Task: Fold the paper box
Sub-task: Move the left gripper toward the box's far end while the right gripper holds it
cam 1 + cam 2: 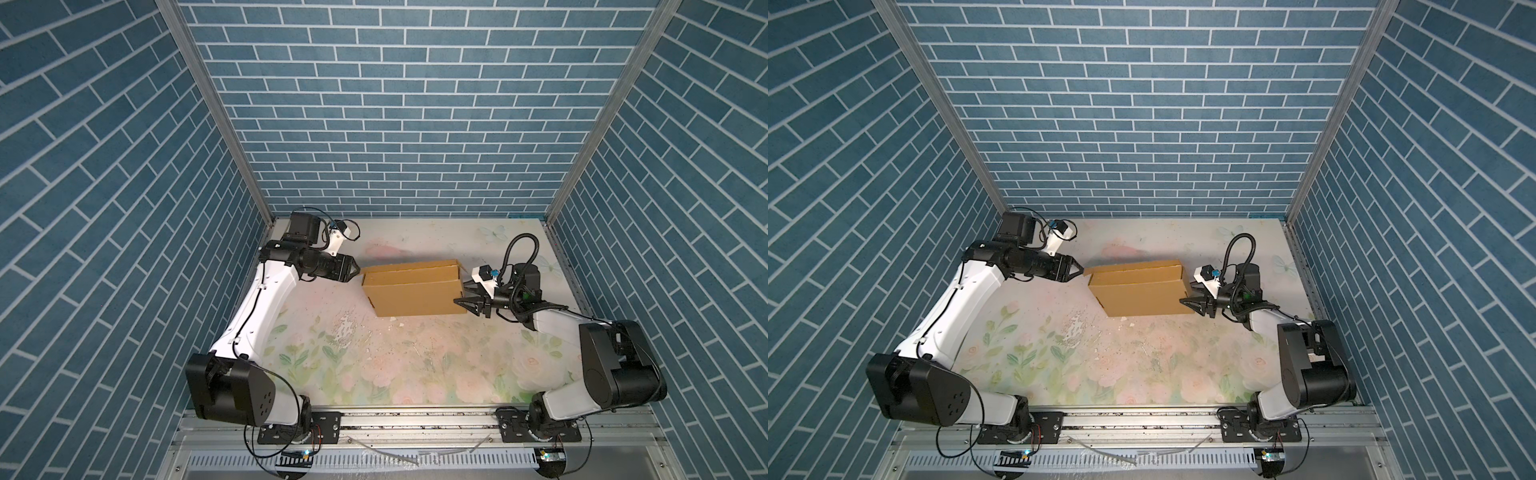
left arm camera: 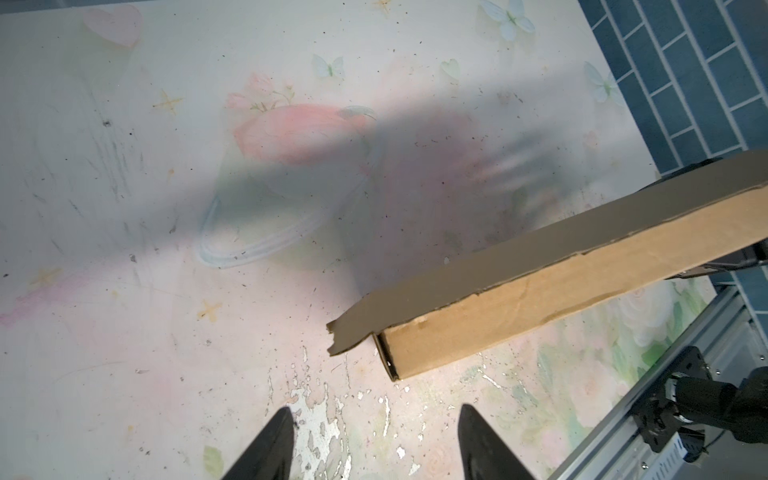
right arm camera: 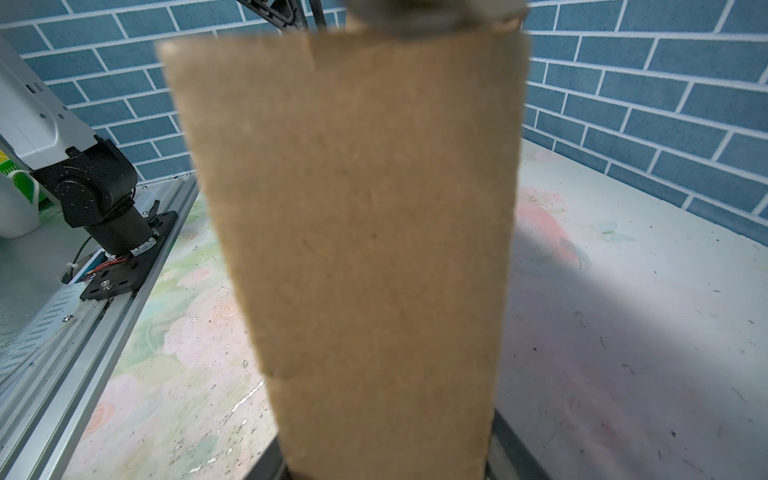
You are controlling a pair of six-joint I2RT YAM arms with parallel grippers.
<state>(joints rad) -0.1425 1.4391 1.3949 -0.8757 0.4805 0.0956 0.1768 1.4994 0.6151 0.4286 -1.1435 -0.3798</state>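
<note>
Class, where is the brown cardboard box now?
In both top views the brown cardboard box lies toward the back wall, between the left end effector and right end effector.

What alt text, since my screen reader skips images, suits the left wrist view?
A brown paper box runs slantwise over a worn floral table, one ragged flap corner jutting past its near end. The left gripper shows two black fingertips, apart, short of it, touching nothing.

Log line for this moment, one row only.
brown corrugated cardboard box: on table, flap protruding | left gripper: open, empty, beside box | right gripper: closed on box end
</note>
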